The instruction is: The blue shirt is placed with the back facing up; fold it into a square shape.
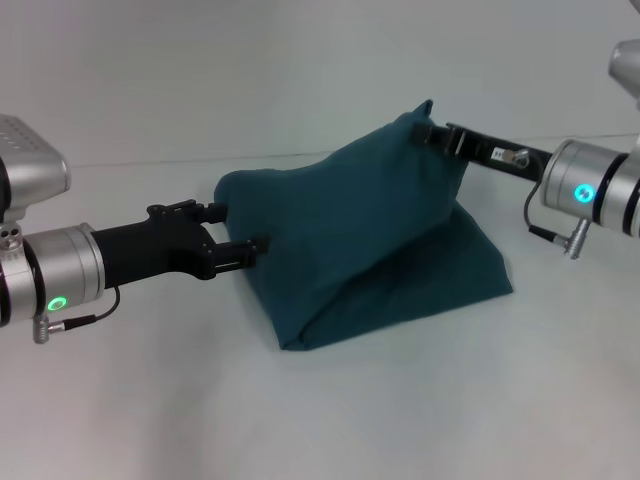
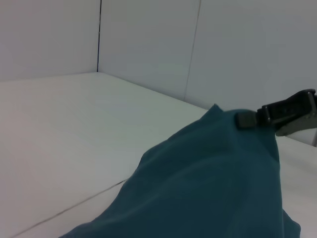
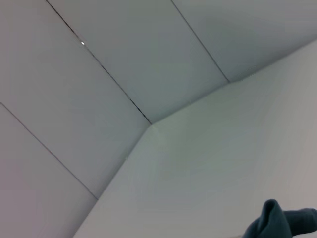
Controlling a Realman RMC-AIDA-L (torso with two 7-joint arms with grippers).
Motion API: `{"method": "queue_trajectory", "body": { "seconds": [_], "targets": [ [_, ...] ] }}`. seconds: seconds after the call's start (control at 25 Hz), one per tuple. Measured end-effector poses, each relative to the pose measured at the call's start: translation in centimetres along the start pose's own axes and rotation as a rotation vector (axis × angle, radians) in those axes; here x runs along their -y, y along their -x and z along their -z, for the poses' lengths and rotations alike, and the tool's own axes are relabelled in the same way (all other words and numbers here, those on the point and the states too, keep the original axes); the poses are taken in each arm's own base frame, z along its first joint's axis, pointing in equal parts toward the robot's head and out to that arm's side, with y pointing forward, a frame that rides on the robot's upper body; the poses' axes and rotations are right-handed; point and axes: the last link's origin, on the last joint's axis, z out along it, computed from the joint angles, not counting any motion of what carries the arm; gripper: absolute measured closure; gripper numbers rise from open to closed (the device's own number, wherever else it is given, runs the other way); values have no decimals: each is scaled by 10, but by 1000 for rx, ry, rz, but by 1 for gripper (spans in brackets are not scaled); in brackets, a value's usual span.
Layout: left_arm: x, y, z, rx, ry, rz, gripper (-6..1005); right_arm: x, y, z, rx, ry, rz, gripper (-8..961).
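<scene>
Your blue shirt (image 1: pixel 365 225) sits near the middle of the white worktop (image 1: pixel 300 420), lifted into a tent shape: 1 raised corner held up, the lower edge resting on the surface toward 5 o'clock. No lettering shows on the cloth you can see.

At 9 o'clock of the shirt, your left pincer (image 1: pixel 238 243) is open, its black fingers at the fabric edge.

At 2 o'clock, your right pincer (image 1: pixel 432 130) is pinching the far corner, held high, so a small peak of cloth pokes up above it. The left wrist view shows that same pincer (image 2: pixel 246 120) gripping the fabric ridge, and the right wrist view catches only a small tuft of the shirt (image 3: pixel 277 223) against the pale walls (image 3: pixel 124 59).
</scene>
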Motion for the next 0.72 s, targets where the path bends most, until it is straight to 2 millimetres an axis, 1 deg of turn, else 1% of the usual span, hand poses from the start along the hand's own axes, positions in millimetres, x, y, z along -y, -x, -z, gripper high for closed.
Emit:
{"method": "queue_trajectory", "body": {
  "seconds": [0.2, 0.36, 0.52, 0.72],
  "targets": [
    [0, 0, 0, 0, -2, 16, 211, 2, 9, 9, 21, 7, 18, 940],
    [1, -1, -1, 0, -5, 26, 211, 8, 9, 16, 23, -6, 17, 940],
    [1, -1, -1, 0, -5, 29, 211, 16, 2, 21, 14, -34, 12, 939],
    [-1, -1, -5, 5, 2, 39, 211, 30, -17, 26, -13, -102, 6, 939]
  ]
}}
